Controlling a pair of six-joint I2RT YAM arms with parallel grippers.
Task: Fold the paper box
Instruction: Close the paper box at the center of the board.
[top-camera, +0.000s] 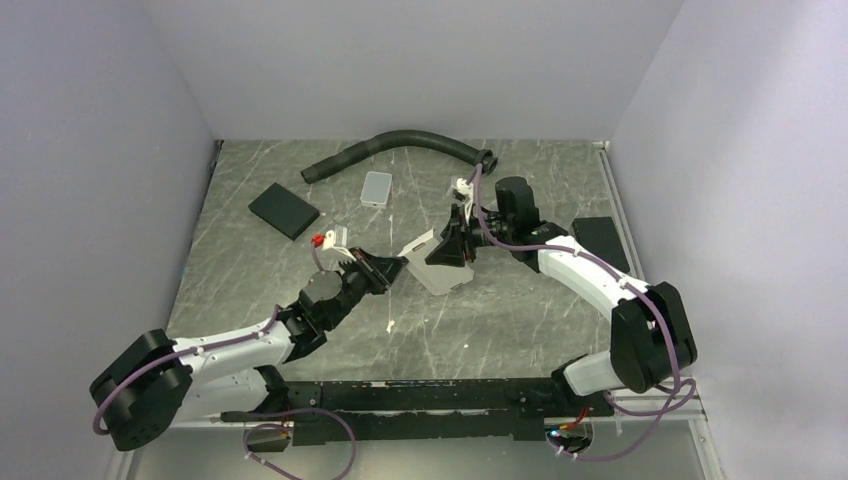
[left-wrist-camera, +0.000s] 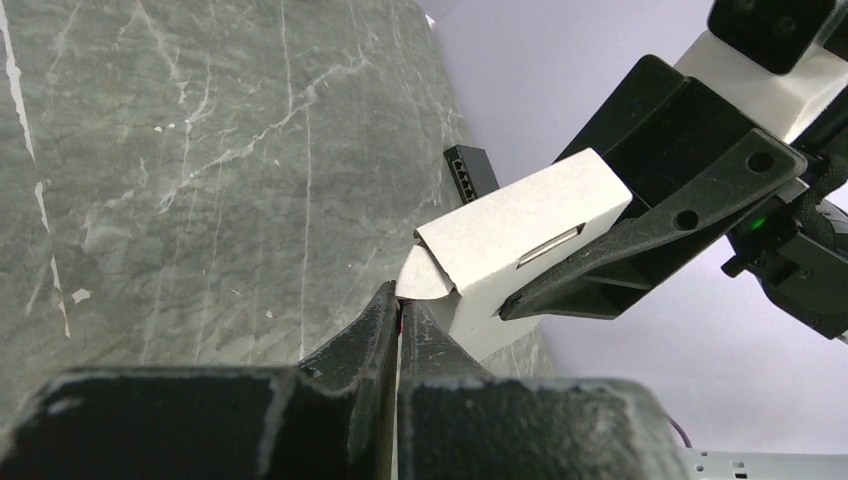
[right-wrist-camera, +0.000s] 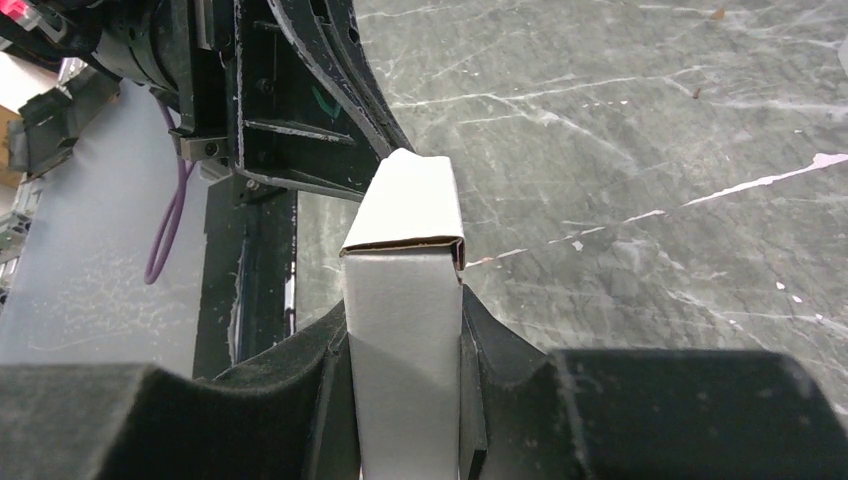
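Note:
The paper box (top-camera: 432, 268) is a slim white carton held well above the table's middle, between both arms. My right gripper (top-camera: 452, 243) is shut on the carton's body, and in the right wrist view its fingers (right-wrist-camera: 480, 330) press on both broad faces of the paper box (right-wrist-camera: 400, 210). My left gripper (top-camera: 396, 267) comes in from the left. Its tips (left-wrist-camera: 400, 300) are shut together on the rounded end flap (left-wrist-camera: 425, 280) of the paper box (left-wrist-camera: 520, 235). The carton's far end sticks out beyond the right gripper.
A black hose (top-camera: 400, 140) curves along the back of the table. A light grey tile (top-camera: 377, 187) and a black flat pad (top-camera: 284, 210) lie at the back left. Another black block (top-camera: 600, 238) sits at the right edge. A small white scrap (top-camera: 389, 326) lies near the front.

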